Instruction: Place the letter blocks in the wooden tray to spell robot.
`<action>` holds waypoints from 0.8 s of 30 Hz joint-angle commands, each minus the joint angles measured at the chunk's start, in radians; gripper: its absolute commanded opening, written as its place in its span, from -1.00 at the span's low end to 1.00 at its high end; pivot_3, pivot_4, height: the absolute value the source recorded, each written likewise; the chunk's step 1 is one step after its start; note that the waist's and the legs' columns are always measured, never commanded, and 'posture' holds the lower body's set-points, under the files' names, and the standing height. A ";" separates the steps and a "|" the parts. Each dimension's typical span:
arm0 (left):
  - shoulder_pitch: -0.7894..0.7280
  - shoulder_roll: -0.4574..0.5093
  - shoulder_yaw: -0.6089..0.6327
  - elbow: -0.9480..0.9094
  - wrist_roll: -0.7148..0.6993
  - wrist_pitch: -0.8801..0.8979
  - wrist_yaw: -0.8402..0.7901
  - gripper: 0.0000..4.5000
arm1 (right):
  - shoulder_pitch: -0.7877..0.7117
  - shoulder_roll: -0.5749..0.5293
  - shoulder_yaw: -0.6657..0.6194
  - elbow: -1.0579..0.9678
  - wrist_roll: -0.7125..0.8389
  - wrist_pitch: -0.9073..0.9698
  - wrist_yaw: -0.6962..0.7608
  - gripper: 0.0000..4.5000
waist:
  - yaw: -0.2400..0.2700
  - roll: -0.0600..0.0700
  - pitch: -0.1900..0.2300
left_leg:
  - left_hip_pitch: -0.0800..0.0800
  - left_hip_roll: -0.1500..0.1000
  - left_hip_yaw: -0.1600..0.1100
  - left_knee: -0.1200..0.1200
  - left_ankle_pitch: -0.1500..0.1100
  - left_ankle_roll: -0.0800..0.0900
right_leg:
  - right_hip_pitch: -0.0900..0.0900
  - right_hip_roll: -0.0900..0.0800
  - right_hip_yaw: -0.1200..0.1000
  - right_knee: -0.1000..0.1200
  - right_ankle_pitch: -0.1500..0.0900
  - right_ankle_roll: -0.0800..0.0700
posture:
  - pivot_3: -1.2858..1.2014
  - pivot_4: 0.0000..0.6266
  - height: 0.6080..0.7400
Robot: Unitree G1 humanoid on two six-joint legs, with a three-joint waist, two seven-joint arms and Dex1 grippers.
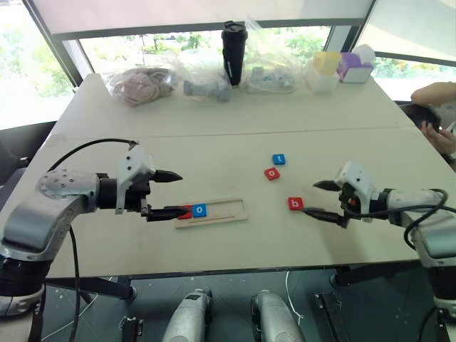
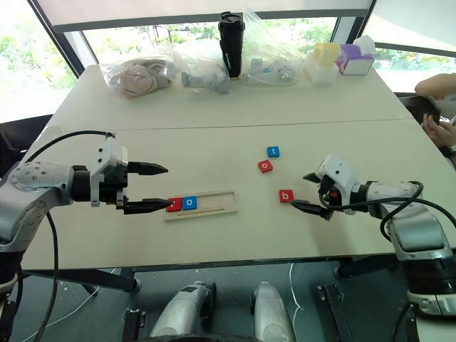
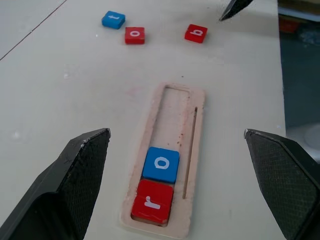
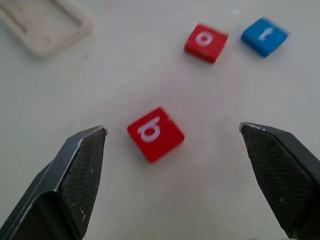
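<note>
**2 tiles seated, 3 loose on the table**

While both arms hang low over the near half of the pale beige table (image 1: 235, 242), neither holds anything. The left gripper (image 1: 165, 194) stands with its 2 black fingers wide apart at the left end of the long narrow pale-wood tray (image 1: 228, 212), one finger above it and one level with it. The right gripper (image 1: 315, 198) is likewise spread wide and empty, just right of the red square tile marked b (image 1: 296, 204), pointing toward it.

From the head views the tray's long axis runs left to right across the table, nearly parallel to the near edge. The left wrist view looks along that axis from the tray's filled end and shows what the head views partly hide behind the finger: a red square tile marked r (image 3: 152, 201) sits in the end slot, with a blue square tile marked o (image 3: 161, 164) touching it in the next slot; the other slots are bare, and a thin groove runs along one long side. The right wrist view shows the b tile lying flat between the 2 spread fingers, turned at an angle to them, touching neither.

Farther out lie a red square tile marked o (image 1: 271, 173) and, just beyond it, a blue square tile marked t (image 1: 278, 159), near each other but apart. At the far edge stand clear plastic bags (image 1: 206, 75), a black tumbler (image 1: 234, 50) and small coloured containers (image 1: 340, 68). A person's hand (image 1: 442, 132) shows at the right edge.
</note>
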 commanded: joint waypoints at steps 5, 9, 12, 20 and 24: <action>0.015 0.012 0.008 -0.062 -0.018 0.008 0.011 1.00 | -0.180 0.042 0.111 0.298 -0.070 -0.254 0.118 0.96 | 0.007 0.000 0.000 | 0.000 0.000 0.000 0.000 0.000 0.000 | -0.001 0.000 0.001 0.000 0.000 0.000 | 0.03 -0.52 1.00; 0.037 0.020 0.022 -0.083 -0.025 0.019 0.026 1.00 | -0.223 0.056 0.134 0.388 -0.088 -0.313 0.150 0.96 | 0.012 0.000 0.000 | -0.001 0.000 0.000 0.000 0.000 0.000 | -0.001 0.000 0.001 0.000 0.000 0.000 | 0.03 -0.52 1.00; 0.050 0.027 0.033 -0.090 -0.033 0.023 0.035 1.00 | -0.231 0.057 0.138 0.410 -0.092 -0.334 0.171 0.59 | 0.011 0.000 0.000 | -0.001 0.000 0.000 0.000 0.000 0.000 | -0.001 0.000 0.001 0.000 0.000 0.000 | 0.03 -0.52 1.00; 0.069 0.034 0.049 -0.092 -0.033 0.024 0.056 1.00 | -0.224 0.053 0.129 0.389 -0.091 -0.352 0.186 -0.49 | 0.010 0.000 0.000 | -0.001 0.000 0.000 0.000 0.000 0.000 | -0.001 0.000 0.001 0.001 0.000 0.000 | 0.03 -0.52 1.00; 0.114 0.069 0.102 -0.060 -0.028 0.024 0.052 1.00 | -0.305 0.107 0.149 0.192 -0.041 -0.176 0.162 -0.49 | 0.001 0.000 0.000 | -0.001 0.000 0.000 0.000 0.000 0.000 | -0.003 0.000 0.002 0.002 0.000 0.000 | 0.03 -0.52 1.00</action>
